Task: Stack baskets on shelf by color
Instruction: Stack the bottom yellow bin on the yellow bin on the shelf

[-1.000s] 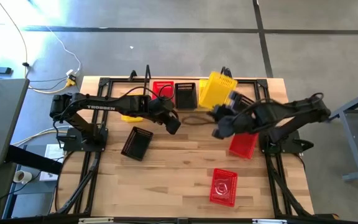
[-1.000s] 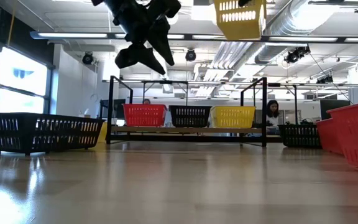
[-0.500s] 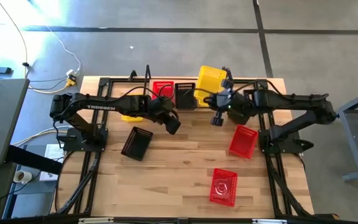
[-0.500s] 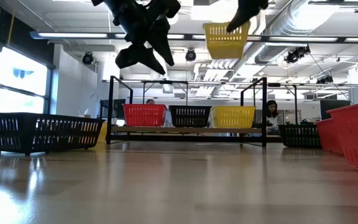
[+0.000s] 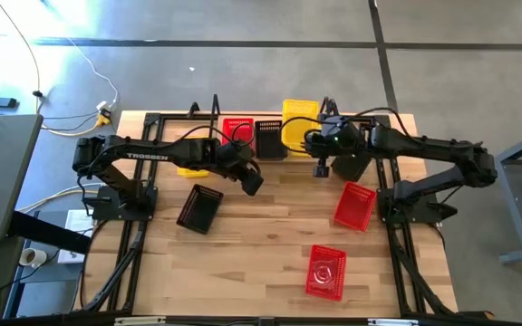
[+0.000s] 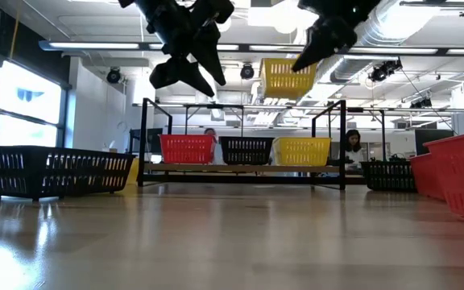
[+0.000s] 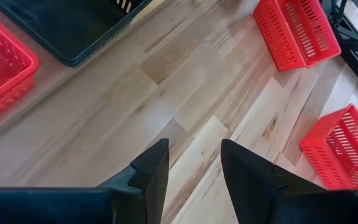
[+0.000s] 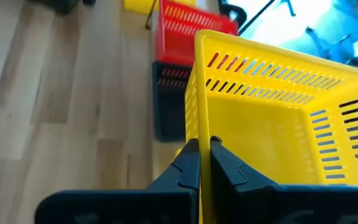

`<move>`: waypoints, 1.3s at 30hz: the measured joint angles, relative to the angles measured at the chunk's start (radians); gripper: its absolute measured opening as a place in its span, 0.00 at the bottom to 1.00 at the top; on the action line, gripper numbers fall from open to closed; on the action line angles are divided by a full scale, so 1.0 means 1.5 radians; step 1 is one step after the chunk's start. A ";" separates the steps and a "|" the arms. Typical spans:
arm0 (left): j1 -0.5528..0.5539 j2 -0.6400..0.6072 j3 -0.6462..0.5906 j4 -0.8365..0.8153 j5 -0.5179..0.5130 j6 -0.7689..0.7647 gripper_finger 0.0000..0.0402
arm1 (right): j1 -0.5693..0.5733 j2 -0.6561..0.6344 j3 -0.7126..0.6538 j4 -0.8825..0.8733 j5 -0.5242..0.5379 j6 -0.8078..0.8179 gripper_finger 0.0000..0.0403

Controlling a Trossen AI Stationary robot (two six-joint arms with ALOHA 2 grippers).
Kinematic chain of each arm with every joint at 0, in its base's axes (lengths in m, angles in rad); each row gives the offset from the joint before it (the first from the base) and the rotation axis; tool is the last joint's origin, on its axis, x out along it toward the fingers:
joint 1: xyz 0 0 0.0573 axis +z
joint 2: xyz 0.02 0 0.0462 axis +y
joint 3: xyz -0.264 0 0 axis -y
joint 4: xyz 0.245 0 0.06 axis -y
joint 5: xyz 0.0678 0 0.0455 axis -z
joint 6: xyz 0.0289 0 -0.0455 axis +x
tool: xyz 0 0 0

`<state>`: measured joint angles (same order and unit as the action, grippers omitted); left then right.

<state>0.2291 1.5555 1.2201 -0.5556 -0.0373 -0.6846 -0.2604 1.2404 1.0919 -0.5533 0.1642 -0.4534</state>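
Note:
A yellow basket (image 5: 299, 120) hangs in my right gripper (image 5: 319, 152) above the shelf (image 6: 240, 169) at the table's far edge. In the low view this yellow basket (image 6: 288, 77) hovers level, above the yellow basket (image 6: 303, 151) that stands on the plank beside a black basket (image 6: 246, 150) and a red basket (image 6: 188, 149). My left gripper (image 5: 253, 182) is open and holds nothing, raised over the table's middle, in front of the shelf. My right gripper pinches the yellow basket's short end wall at its rim (image 8: 199, 134), one finger inside the basket and one outside. The fingers come from the table's right and near side. The basket is lifted clear and sits about level, mouth up.
On the tabletop lie a black basket (image 5: 199, 208) left of centre, two red baskets (image 5: 355, 206) (image 5: 326, 272) on the right, and a yellow basket (image 5: 192, 169) under the left arm. Another black basket (image 6: 388, 174) stands to the right of the shelf. People sit in the room behind.
My right gripper has carried the yellow basket toward the far edge and a little left, over the shelf, and has come down with it. The basket, tilted a second ago, now hangs level and lower above the shelf's yellow basket.

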 joint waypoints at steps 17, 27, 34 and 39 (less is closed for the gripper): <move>0.000 0.000 0.000 0.000 0.000 -0.001 0.34 | -0.097 0.006 -0.095 0.067 -0.068 -0.070 0.00; 0.000 0.000 0.000 0.001 -0.003 -0.002 0.34 | -0.121 0.058 -0.095 0.053 -0.090 -0.067 0.00; 0.000 0.000 0.000 0.001 -0.013 -0.002 0.34 | -0.128 0.075 -0.095 0.051 -0.071 -0.065 0.00; 0.000 0.000 0.000 0.000 -0.013 0.000 0.34 | -0.135 0.077 -0.095 0.052 -0.076 -0.065 0.00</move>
<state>0.2291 1.5551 1.2201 -0.5552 -0.0562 -0.6846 -0.4623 1.3552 0.9493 -0.4748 0.0502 -0.5503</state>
